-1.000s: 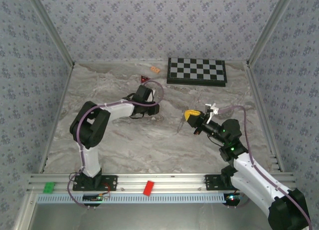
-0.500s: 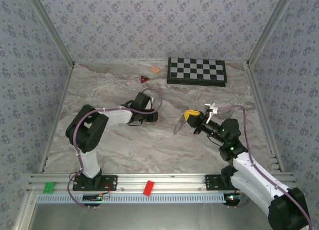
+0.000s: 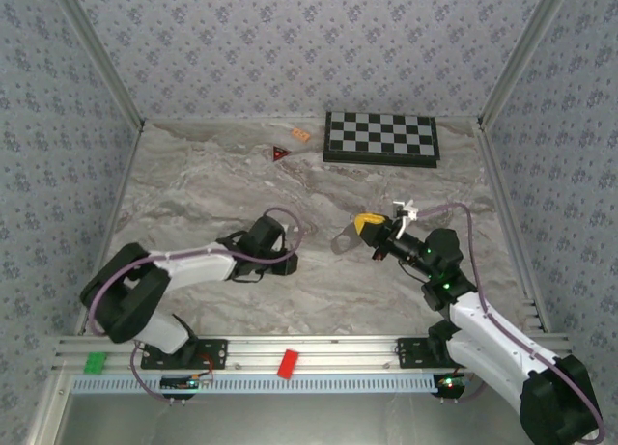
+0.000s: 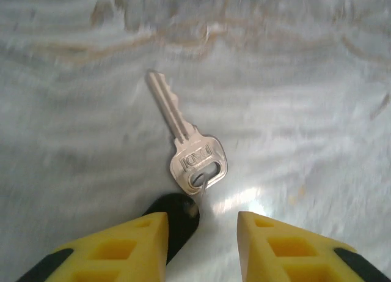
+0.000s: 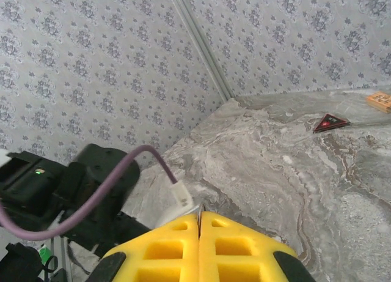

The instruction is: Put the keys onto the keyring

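In the left wrist view a silver key (image 4: 190,148) lies flat on the marble, a thin wire passing through the hole in its head. A small black-headed piece (image 4: 178,221) lies just below it, partly under one yellow finger. My left gripper (image 4: 201,218) hovers low over these keys, open, with bare marble between its fingers; from above the left gripper (image 3: 287,263) sits left of centre. My right gripper (image 3: 359,225) is raised at centre right, shut on the pale silvery keyring (image 3: 341,240), which hangs from its tips. A thin metal edge (image 5: 200,206) pokes out between the shut fingers (image 5: 177,245).
A chessboard (image 3: 380,137) lies at the back right. A small red triangle (image 3: 281,152) and an orange chip (image 3: 301,134) sit near the back wall. Patterned walls close in the table on three sides.
The left arm has swung from the table's middle toward the near side and come low over the keys, its jaws a little wider. The keyring has tilted in the right gripper.
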Controlling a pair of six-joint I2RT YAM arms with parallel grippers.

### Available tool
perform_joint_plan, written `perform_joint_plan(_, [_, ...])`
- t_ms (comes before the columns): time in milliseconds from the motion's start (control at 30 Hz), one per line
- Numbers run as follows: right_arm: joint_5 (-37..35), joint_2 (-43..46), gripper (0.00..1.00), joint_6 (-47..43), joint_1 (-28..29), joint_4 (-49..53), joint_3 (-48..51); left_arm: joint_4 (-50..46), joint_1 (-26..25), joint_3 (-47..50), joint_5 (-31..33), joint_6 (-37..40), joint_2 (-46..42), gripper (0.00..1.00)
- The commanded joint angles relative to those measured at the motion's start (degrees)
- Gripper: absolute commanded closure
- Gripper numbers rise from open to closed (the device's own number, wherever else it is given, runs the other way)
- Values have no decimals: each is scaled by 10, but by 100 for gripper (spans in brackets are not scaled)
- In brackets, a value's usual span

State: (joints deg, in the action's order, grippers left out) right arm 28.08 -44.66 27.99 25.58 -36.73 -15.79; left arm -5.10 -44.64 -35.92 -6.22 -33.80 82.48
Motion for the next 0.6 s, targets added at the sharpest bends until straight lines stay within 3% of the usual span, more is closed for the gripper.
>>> perform_joint_plan(0, [-11, -3, 100, -9, 9, -34, 3, -78, 2, -3, 47, -24, -81, 56])
perform_joint_plan(233, [-30, 6, 100, -24, 16, -14, 2, -118, 6, -14, 124, -40, -164, 59])
perform_joint_plan(367, [-30, 5, 100, -25, 17, -12, 1, -106, 5, -26, 92, -30, -139, 59])
perform_joint_plan(567, [-25, 5, 100, -27, 18, -8, -1, -105, -3, -58, 49, 46, -50, 64])
